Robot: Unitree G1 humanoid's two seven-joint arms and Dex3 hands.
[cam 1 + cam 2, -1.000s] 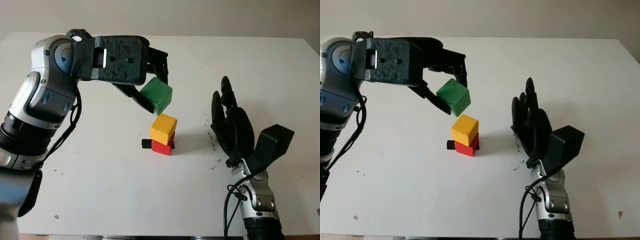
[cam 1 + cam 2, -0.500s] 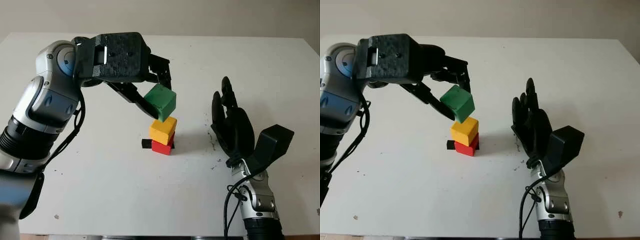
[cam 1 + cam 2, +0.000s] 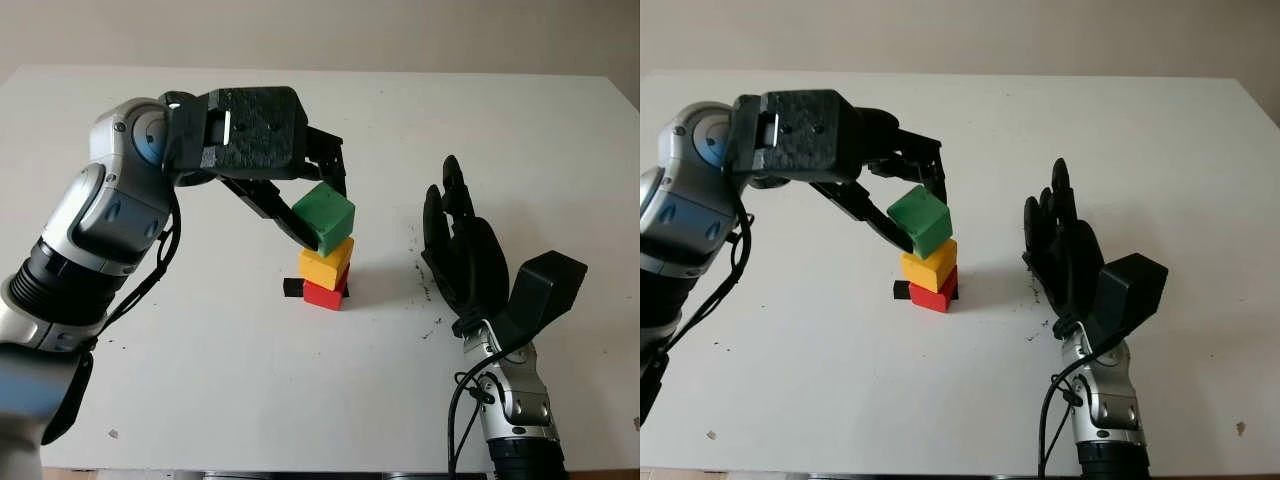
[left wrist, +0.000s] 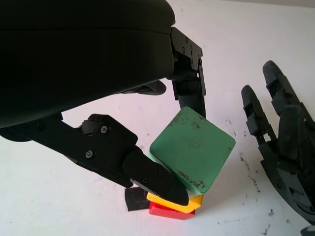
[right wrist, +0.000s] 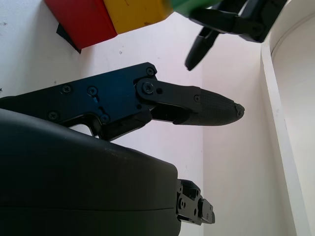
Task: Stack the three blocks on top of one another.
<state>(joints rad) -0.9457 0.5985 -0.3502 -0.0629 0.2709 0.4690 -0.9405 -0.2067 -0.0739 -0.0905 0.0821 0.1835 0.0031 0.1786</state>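
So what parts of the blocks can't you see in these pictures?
- Whether the green block already rests on the yellow block: in the eye views and the left wrist view, the left hand gripping it covers the join.
- Most of the red block: the left wrist view's bottom edge cuts it off.
- The small black piece beside the red block: too small to identify.

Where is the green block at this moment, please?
The green block is near the table's middle, held tilted in the left hand directly above the yellow block, which sits on the red block; the open right hand stands to its right.
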